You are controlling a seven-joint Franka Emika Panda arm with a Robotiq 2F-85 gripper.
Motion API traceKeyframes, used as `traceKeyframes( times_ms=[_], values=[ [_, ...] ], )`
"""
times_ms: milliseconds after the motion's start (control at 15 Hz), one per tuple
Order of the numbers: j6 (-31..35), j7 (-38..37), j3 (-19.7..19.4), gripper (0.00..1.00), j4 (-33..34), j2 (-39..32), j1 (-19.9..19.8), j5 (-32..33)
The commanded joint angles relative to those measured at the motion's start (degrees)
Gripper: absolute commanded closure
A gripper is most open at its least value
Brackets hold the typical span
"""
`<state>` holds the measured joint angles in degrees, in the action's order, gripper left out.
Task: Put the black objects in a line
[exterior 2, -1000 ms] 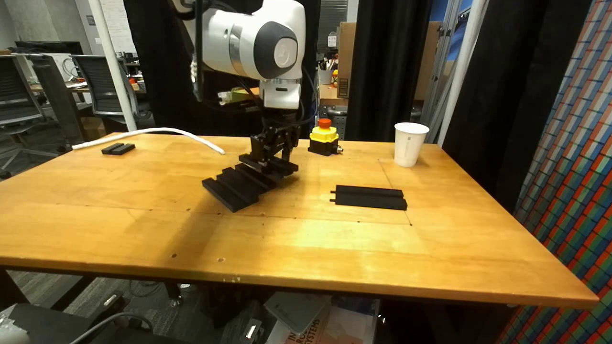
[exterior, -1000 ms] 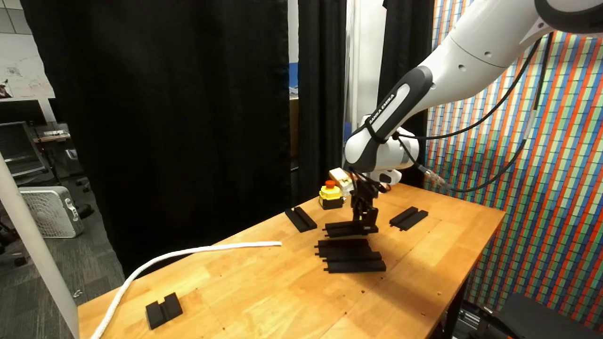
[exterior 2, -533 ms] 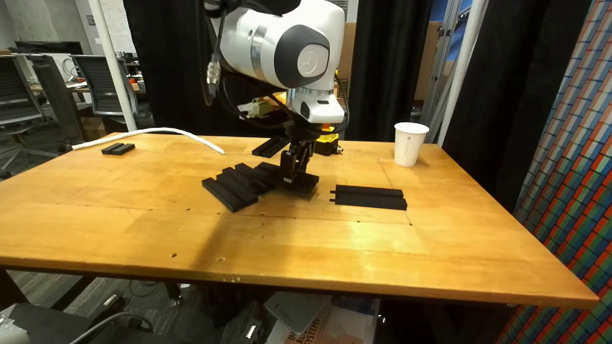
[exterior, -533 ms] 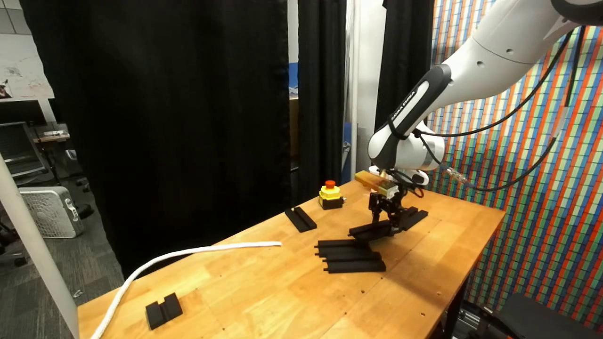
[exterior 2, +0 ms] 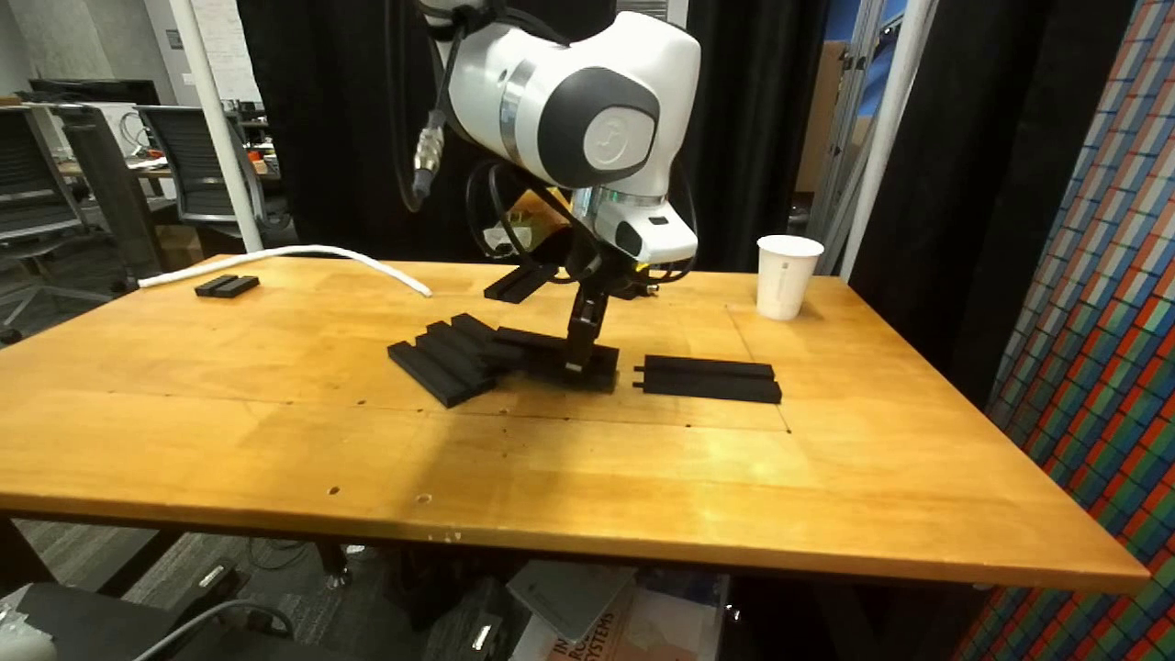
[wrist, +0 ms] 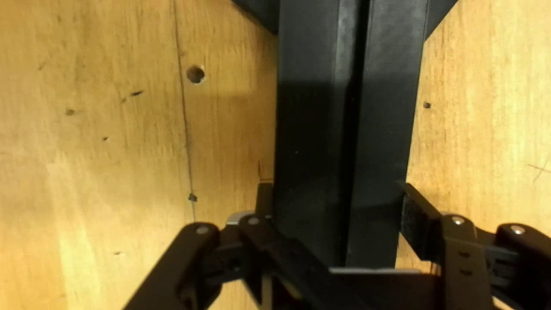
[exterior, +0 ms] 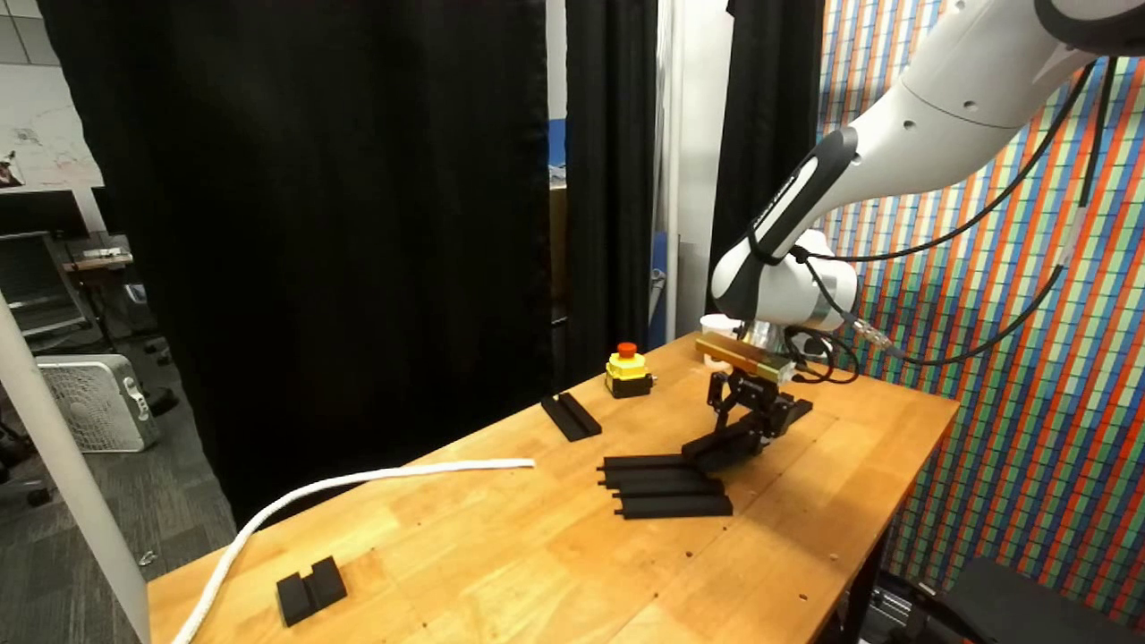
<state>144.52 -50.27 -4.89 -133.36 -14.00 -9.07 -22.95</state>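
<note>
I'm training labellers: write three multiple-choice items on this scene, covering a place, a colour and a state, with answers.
1. Where is the white cup?
A) on the table
B) under it
C) above it

2. What colour is the button cap?
A) blue
B) green
C) red

3. The fingers are:
A) open
B) closed on a grooved black piece
C) closed on the cup

1 A: it stands upright there. 2 C: an exterior view shows it red. 3 B: in the wrist view they press its opposite sides.
</note>
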Motion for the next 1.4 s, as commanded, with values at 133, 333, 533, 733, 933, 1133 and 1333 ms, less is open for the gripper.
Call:
traceKeyframes(
  times_ms=[133, 333, 533, 733, 933, 1133, 1333],
  values=[
    [-0.49, 8.56, -1.04, 0.55, 1.29, -1.72, -0.45, -3.19],
    [-0.81, 10.33, -1.67, 0.55, 2.11, -2.6, -0.39, -3.08],
    [-0.88, 10.79, -2.22, 0.55, 2.84, -2.57, -0.04, -2.42],
    [-0.84, 10.88, -2.48, 0.55, 3.44, -2.6, 0.21, -2.05],
    [-0.89, 11.05, -2.5, 0.55, 4.09, -2.91, 0.22, -2.06],
    [-1.22, 10.76, -2.72, 0.55, 4.48, -3.5, 0.24, -1.82],
    [-1.18, 10.57, -3.04, 0.55, 4.42, -3.97, 0.22, -1.64]
  ],
)
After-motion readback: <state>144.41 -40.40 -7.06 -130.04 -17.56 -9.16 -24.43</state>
